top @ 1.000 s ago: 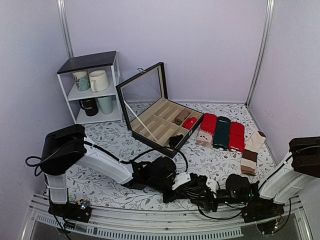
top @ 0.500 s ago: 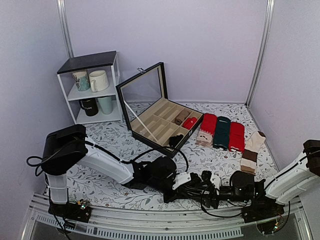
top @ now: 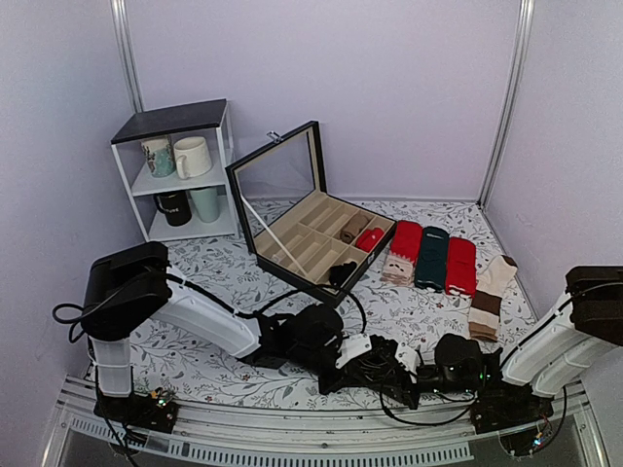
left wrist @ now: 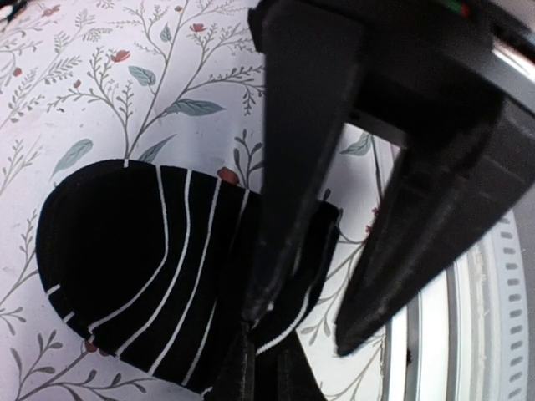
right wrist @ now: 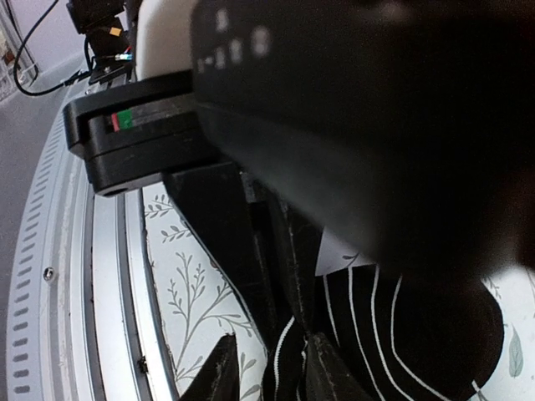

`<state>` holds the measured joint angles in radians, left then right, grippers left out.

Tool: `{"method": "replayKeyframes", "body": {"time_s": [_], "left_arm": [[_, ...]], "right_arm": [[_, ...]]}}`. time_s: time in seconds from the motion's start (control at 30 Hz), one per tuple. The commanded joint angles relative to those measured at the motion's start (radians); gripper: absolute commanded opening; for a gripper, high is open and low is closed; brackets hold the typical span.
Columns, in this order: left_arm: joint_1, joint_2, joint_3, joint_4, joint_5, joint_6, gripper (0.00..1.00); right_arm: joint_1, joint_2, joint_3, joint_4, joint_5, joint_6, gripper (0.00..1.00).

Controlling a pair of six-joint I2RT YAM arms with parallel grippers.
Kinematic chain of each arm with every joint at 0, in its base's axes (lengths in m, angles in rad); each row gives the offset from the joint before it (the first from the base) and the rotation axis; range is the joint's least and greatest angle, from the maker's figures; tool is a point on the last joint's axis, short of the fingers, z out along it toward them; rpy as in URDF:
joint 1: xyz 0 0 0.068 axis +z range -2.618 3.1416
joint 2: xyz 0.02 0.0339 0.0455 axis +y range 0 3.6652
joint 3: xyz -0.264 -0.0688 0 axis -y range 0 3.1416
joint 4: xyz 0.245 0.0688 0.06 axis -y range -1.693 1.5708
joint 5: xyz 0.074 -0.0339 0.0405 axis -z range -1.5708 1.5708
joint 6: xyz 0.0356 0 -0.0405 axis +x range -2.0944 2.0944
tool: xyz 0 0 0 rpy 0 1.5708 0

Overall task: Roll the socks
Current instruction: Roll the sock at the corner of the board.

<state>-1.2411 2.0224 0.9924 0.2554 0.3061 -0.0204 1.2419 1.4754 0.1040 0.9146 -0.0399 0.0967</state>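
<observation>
Spreading under everything is a table (top: pixel 195 377) covered in a leaf-print cloth. An open box (top: pixel 291 276) with a glass lid raised stands on it. Left of the box is a white shelf (top: pixel 175 119) with a black top. It holds a patterned mug (top: pixel 158 156) and a cream mug (top: pixel 195 156) on the upper level, and a black mug (top: pixel 173 207) and a pale green mug (top: pixel 205 202) below.

The box is split into beige compartments. A brown roll (top: pixel 353 226) and a red roll (top: pixel 369 238) sit in those at its right end. A dark bundle (top: pixel 341 274) sits at its near corner, but I cannot tell whether it is inside a compartment. Just right of the box lie flat socks: a red pair (top: pixel 406 241), a dark green pair (top: pixel 431 255) and another red pair (top: pixel 460 263). A cream-and-brown pair (top: pixel 490 297) lies further right.

In front of the box, at the near edge of the table, lie the socks (left wrist: pixel 125 251), black with thin white stripes. The left gripper (left wrist: pixel 303 330) is clamped on their edge, with one finger pressed onto the fabric. The right gripper (right wrist: pixel 276 376) meets it from the other side. Its fingers stand a little apart with striped fabric in the gap, and I cannot tell whether they pinch it.
</observation>
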Motion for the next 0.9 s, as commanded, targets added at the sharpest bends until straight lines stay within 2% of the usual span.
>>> {"method": "replayKeyframes", "body": {"time_s": [0.0, 0.23, 0.43, 0.57, 0.73, 0.87], "left_arm": [[0.011, 0.136, -0.080, -0.312, -0.081, -0.001, 0.00], [0.013, 0.142, -0.080, -0.313, -0.079, 0.000, 0.00], [0.014, 0.139, -0.081, -0.312, -0.080, -0.001, 0.00], [0.014, 0.141, -0.081, -0.312, -0.079, 0.000, 0.00], [0.016, 0.142, -0.086, -0.308, -0.079, -0.001, 0.00], [0.015, 0.144, -0.089, -0.298, -0.077, -0.004, 0.00]], "right_arm": [[-0.005, 0.026, 0.002, -0.015, -0.029, 0.033, 0.23], [-0.005, 0.035, -0.023, -0.034, 0.029, 0.094, 0.33], [-0.005, -0.048, -0.061, -0.073, 0.096, 0.134, 0.36], [-0.005, -0.056, -0.062, -0.075, 0.075, 0.140, 0.35], [-0.005, 0.015, -0.028, -0.074, 0.030, 0.135, 0.32], [-0.004, 0.061, -0.021, -0.064, 0.016, 0.162, 0.25]]}}
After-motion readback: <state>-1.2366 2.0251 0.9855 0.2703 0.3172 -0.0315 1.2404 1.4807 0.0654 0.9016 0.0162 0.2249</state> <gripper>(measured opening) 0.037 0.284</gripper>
